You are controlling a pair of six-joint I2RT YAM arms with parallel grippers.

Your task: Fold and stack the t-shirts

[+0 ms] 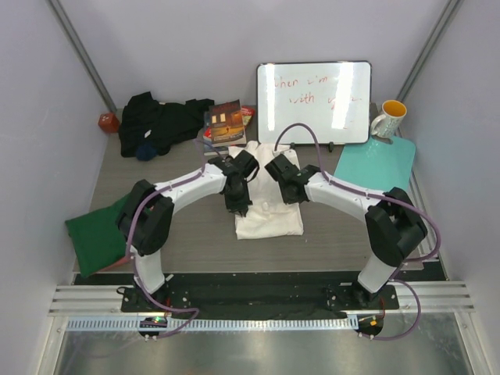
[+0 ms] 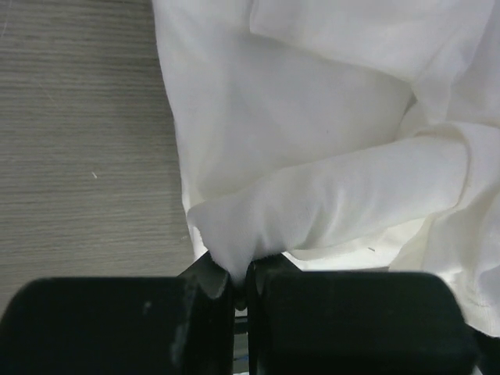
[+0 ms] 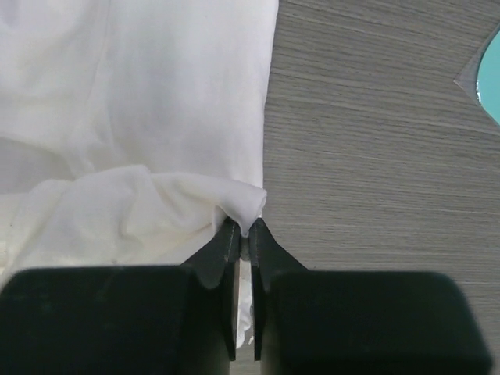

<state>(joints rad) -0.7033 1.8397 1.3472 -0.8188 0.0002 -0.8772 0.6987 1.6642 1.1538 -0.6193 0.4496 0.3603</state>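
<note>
Top external view is showing me the table (image 1: 195, 234) with the white shirt (image 1: 269, 223) lying in the middle between my two arms, looking partly folded into a narrow shape. The black shirts (image 1: 160, 121) are heaped at the far left corner and the green shirt (image 1: 98, 230) is lying at the left edge, both untouched, so I am judging most of the job is ahead of me.

The books (image 1: 226, 125) are sitting just beyond the white shirt's far left corner. If I am carrying the cloth that way, it could be snagging on them or nudging them.

My left gripper (image 2: 241, 273) is pinching a rolled tongue of the white cloth at the shirt's left side, jaws pressed together on it. That roll looks thick, so I may be holding more layers than I want, and lifting could be dragging the layers underneath and undoing the fold.

My right gripper (image 3: 244, 234) is pinching only a small tip at the right edge. That is my biggest worry: so little fabric is sitting between the jaws that any tug from the other arm could be pulling it free. If my arms are rising unevenly, the shirt will be twisting and landing crooked.
</note>
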